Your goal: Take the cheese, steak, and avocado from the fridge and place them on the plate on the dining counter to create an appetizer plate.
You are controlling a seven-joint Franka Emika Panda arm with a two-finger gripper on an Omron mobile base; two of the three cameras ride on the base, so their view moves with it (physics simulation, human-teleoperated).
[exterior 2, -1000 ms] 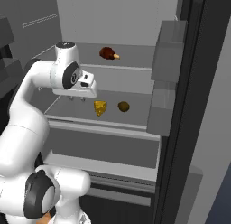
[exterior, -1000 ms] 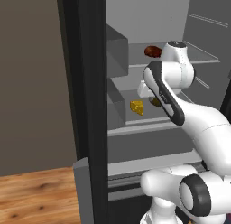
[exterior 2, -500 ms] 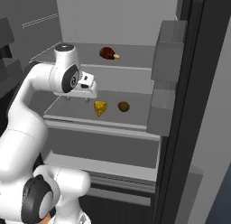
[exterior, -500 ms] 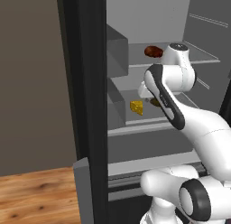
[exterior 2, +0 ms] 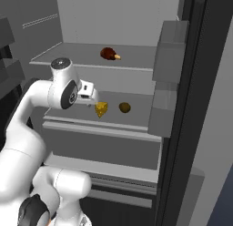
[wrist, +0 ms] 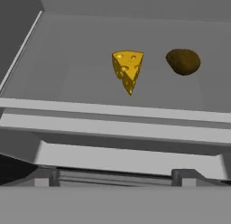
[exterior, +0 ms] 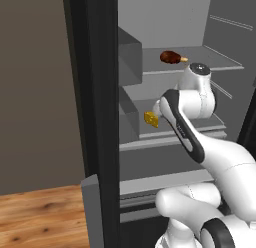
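Inside the open fridge (exterior 2: pixel 200 106) the yellow cheese (exterior 2: pixel 102 109) wedge lies on the middle shelf (wrist: pixel 67 83). The dark olive-brown avocado (exterior 2: pixel 124 107) sits just to its right, apart from it. The reddish-brown steak (exterior 2: pixel 108 53) lies one shelf higher, also seen as the steak (exterior: pixel 170 57) in the left base view. My gripper (exterior 2: pixel 91 98) hovers in front of the middle shelf, left of the cheese (exterior: pixel 151 119). In the hand view the gripper (wrist: pixel 116 177) is open and holds nothing, with the cheese (wrist: pixel 127 69) and avocado (wrist: pixel 183 61) ahead beyond the shelf's front lip. The plate and the dining counter are out of view.
Grey door bins (exterior 2: pixel 169 47) hang on the fridge's black door at the right, and a drawer front (exterior 2: pixel 100 145) lies below the middle shelf. Side bins (exterior: pixel 130 57) stick out on the left wall. Wooden floor (exterior: pixel 40 212) lies left of the fridge.
The hand has come down a little. The cheese, avocado and steak have not moved.
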